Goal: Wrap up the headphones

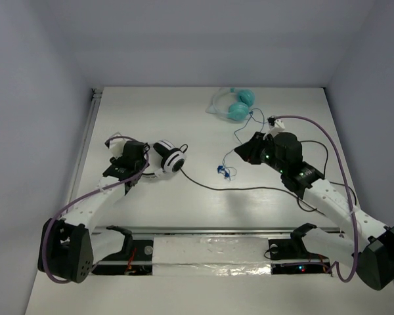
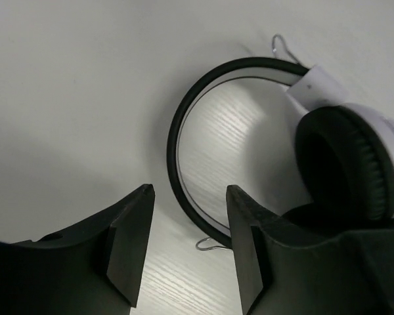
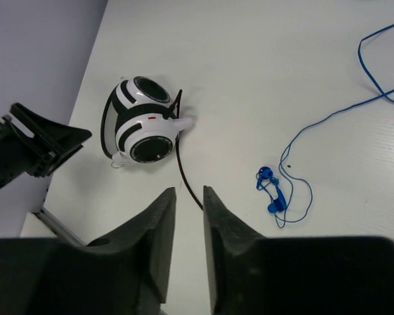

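- The headphones (image 1: pixel 169 157) lie at the left of the surface (image 1: pixel 184 118), their cable (image 1: pixel 249 189) trailing rightward, unwrapped.
- Our left gripper (image 2: pixel 189 191) hangs partly open and empty by the headband (image 2: pixel 173 151), seemingly to steady it.
- Our right gripper (image 3: pixel 189 190), jaws narrowly apart and empty, hovers above the cable, likely to gather it.

we see the headphones (image 3: pixel 143 128) in white with bold black stripes, their headband (image 2: pixel 173 147) black with a thin pale inner line, their cable (image 3: pixel 182 174) black. the blue earphones trail a blue cord (image 3: pixel 273 195). the worktop (image 1: pixel 171 118) is white.
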Robot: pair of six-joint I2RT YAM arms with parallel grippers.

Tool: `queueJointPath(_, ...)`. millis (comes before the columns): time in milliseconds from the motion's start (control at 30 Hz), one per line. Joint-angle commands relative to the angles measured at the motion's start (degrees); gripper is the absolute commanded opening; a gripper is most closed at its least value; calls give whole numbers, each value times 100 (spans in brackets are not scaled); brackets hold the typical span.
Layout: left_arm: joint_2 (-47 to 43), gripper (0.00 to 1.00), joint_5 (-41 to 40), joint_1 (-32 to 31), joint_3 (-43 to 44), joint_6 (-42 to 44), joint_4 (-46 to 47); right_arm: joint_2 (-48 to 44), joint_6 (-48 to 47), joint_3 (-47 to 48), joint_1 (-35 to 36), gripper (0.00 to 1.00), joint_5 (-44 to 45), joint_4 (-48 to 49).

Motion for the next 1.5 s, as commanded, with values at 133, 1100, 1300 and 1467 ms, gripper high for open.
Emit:
queueJointPath(133, 649, 54, 169, 164, -226, -85, 292, -115, -200, -24, 82, 38, 87, 435)
queueJointPath(1100, 2182, 0, 1170, 515, 398, 495, 1172, -168, -200, -236, 135, 34, 8, 655)
queueJointPath(1300, 1100, 0, 1899, 515, 1668, 1170, 234, 112, -279, -174, 135, 0, -544, 909)
queueJointPath(1467, 1010, 0, 2612, 515, 3095, 1559, -769, 508, -420, -16, 197, 5, -1080, 1305)
